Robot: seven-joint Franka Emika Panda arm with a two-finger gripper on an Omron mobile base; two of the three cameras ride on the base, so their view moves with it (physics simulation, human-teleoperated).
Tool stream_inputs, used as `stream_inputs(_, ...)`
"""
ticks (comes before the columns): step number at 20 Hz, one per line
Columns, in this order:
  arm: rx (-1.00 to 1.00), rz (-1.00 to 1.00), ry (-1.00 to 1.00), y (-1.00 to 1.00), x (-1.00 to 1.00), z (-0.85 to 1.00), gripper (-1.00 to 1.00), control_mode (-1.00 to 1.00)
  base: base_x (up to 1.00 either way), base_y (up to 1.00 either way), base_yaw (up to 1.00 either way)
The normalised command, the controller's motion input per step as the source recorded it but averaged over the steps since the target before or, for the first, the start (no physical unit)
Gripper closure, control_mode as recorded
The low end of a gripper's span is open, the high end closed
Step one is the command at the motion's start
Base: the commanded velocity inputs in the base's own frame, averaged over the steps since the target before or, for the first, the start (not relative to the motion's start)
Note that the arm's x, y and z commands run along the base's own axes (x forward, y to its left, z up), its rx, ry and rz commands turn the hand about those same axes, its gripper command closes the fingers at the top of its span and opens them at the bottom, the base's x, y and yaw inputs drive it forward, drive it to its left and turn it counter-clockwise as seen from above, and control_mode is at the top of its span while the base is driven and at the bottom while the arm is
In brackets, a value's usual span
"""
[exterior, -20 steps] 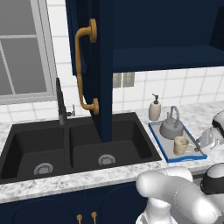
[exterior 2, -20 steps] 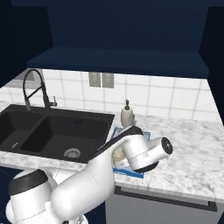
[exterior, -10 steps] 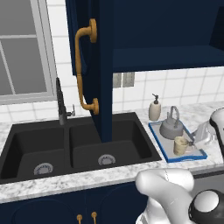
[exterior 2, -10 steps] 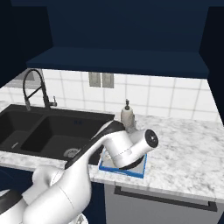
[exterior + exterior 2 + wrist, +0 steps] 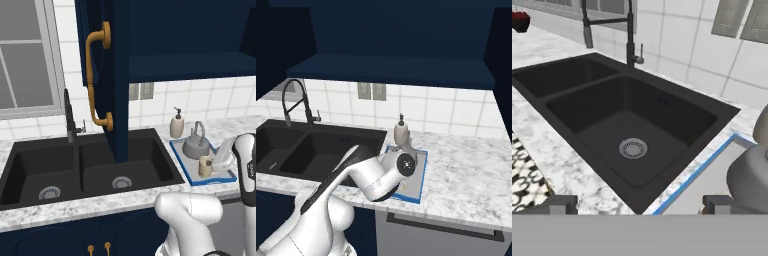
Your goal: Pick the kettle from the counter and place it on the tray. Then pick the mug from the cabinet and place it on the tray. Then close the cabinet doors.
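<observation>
Sink [image 5: 632,135] sits left of and ahead of the gripper [image 5: 639,202]; tray [image 5: 704,167] edge runs just ahead, kettle [image 5: 752,177] close on the right. Gripper fingers are spread apart, nothing between them. Mug [image 5: 205,166] is already on the tray beside the kettle. Cabinet door [image 5: 107,75] hangs open over the counter [image 5: 466,175]. Risk: swinging up toward the door, the arm clips kettle or mug.
</observation>
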Motion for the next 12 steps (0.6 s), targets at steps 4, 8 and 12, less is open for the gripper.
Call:
stream_inputs(4,0.00,-0.10,-0.27,0.44,-0.10,0.31,-1.00,-1.00,0.00,0.00,0.00)
stream_inputs(8,0.00,-0.06,-0.24,0.46,-0.10,0.36,-1.00,-1.00,0.00,0.00,0.00)
stream_inputs(12,0.00,-0.01,-0.17,0.45,-0.05,0.38,-1.00,-1.00,0.00,0.00,0.00)
